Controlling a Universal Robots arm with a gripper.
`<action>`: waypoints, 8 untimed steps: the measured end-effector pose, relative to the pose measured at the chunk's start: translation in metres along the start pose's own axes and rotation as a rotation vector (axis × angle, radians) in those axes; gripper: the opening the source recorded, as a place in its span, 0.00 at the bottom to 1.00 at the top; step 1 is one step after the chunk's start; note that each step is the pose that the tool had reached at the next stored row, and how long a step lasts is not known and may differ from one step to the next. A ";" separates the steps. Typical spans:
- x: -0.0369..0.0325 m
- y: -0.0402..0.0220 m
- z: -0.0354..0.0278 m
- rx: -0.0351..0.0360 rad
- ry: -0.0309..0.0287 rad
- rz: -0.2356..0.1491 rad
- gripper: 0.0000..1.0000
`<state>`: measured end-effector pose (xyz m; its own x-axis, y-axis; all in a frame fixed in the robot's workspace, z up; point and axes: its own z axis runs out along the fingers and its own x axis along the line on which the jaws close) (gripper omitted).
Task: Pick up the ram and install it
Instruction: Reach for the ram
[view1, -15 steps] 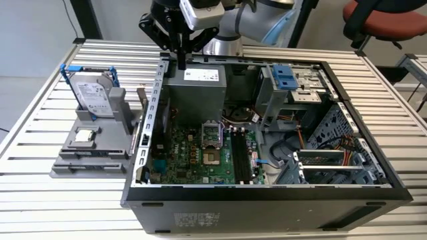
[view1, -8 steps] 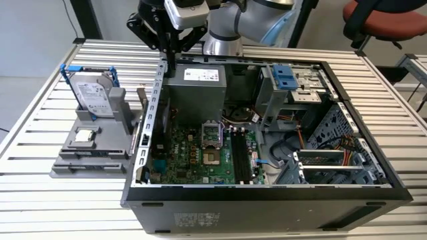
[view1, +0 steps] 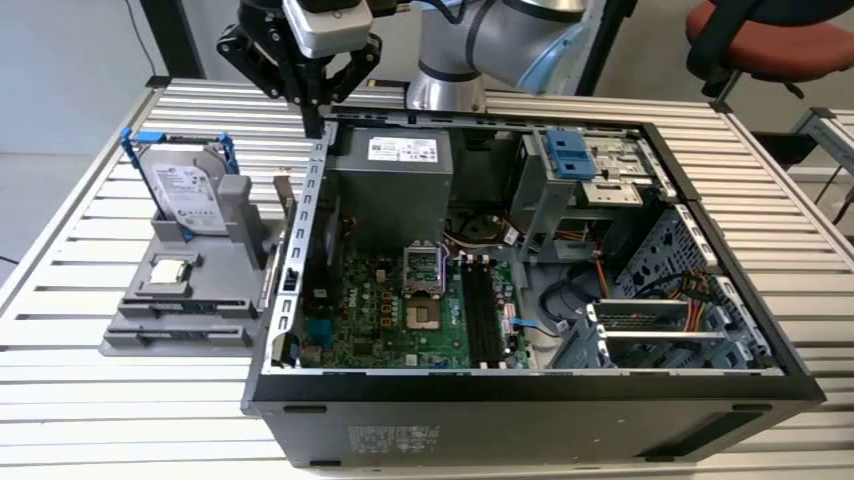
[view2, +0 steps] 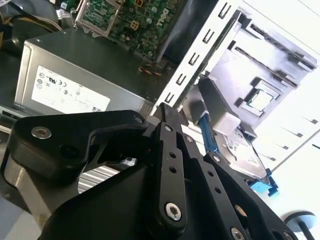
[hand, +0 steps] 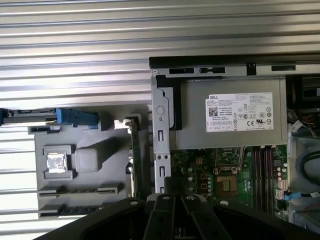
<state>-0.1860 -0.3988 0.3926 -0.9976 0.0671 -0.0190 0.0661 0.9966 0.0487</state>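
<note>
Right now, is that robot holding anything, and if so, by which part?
Nothing. The tool hangs bare above the computer case edge; the memory stick stands in its slot on the gray holder, untouched.

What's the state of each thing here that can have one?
end effector: shut, empty, above the case corner by the holder
ram: standing on edge in the gray holder, not grasped
hard drive: upright in the holder
processor chip: lying flat in a holder recess
computer case: open, interior exposed
memory slots: empty
</note>
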 end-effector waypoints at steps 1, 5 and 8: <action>0.0017 -0.0001 0.0000 0.0000 0.0000 0.000 0.00; 0.0084 -0.0005 -0.0002 0.0000 0.0001 -0.001 0.00; 0.0152 -0.0010 -0.0003 -0.0001 0.0001 -0.002 0.00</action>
<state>-0.2013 -0.3988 0.3926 -0.9977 0.0653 -0.0190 0.0643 0.9967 0.0488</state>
